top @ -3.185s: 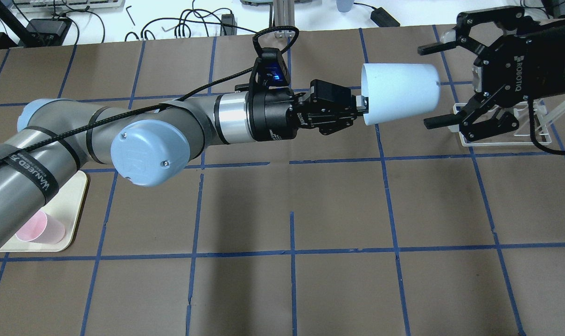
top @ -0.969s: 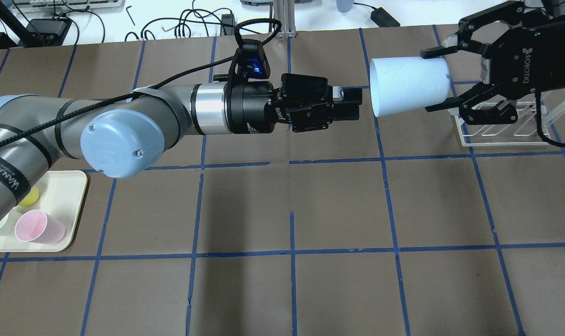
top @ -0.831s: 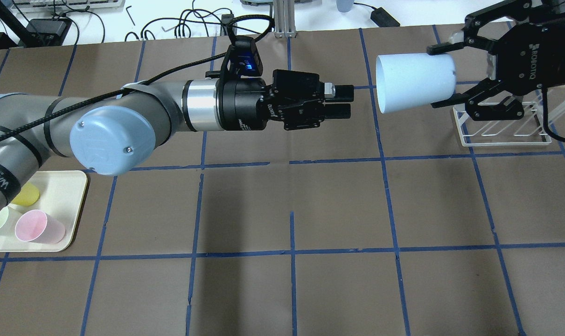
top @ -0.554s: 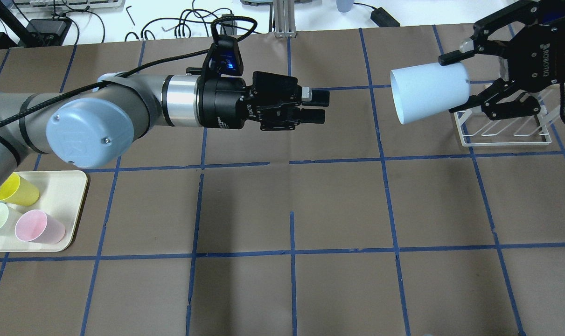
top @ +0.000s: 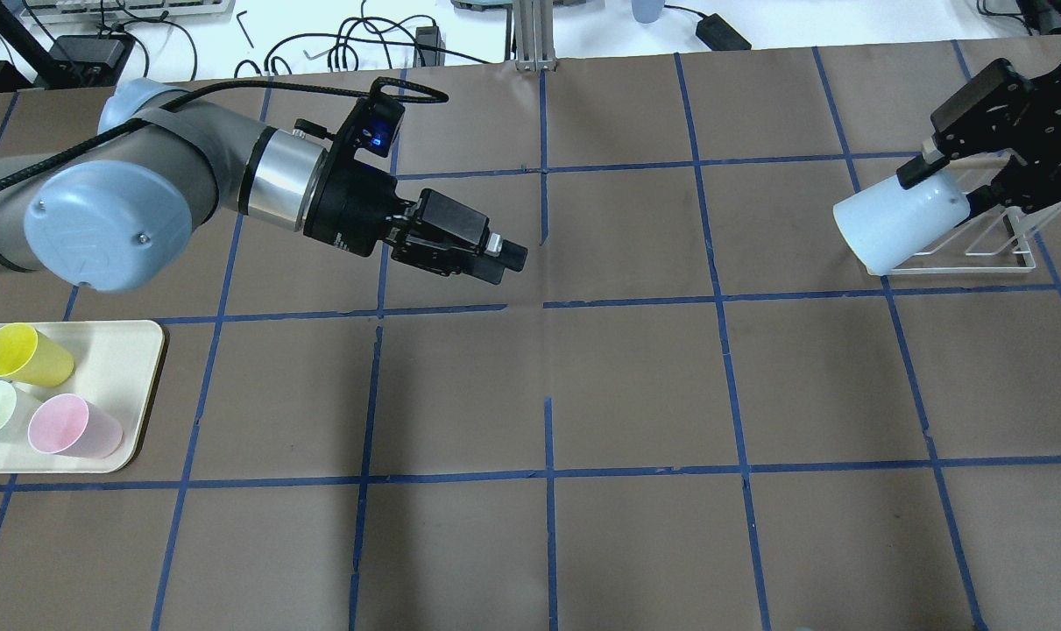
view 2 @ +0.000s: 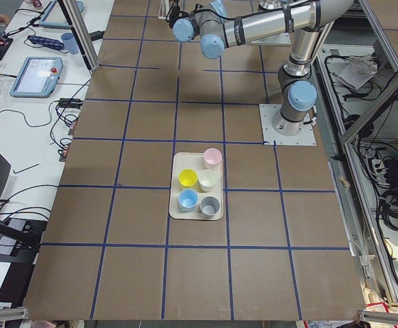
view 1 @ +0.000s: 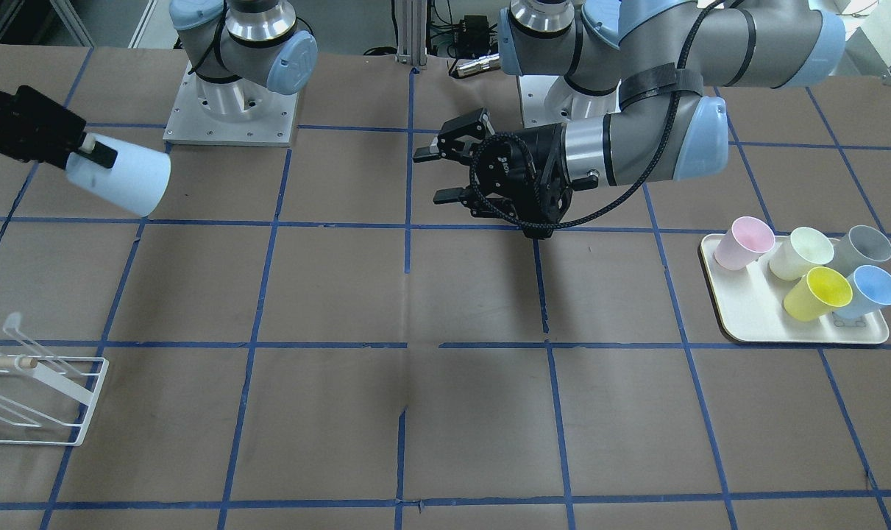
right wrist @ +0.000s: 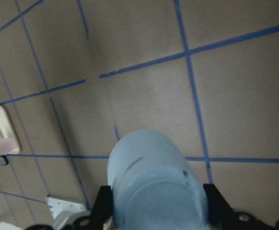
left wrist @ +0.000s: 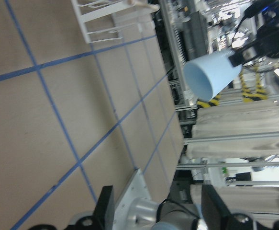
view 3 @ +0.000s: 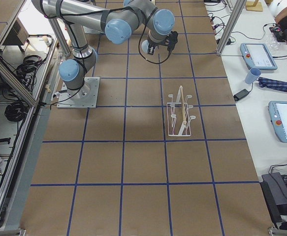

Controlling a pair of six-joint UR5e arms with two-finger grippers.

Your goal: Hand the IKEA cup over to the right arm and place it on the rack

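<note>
My right gripper (top: pixel 946 184) clamps the cup (top: pixel 889 226) sideways by its base, rack (top: pixel 990 252) ahead and below; left gripper (view 1: pixel 434 175) spread, empty.

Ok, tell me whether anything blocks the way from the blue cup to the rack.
Nothing visible does. The blue cup, clamped in the right arm's jaws, hangs near the rack, and only brown table shows between them. The left arm is off near the table's middle.
</note>
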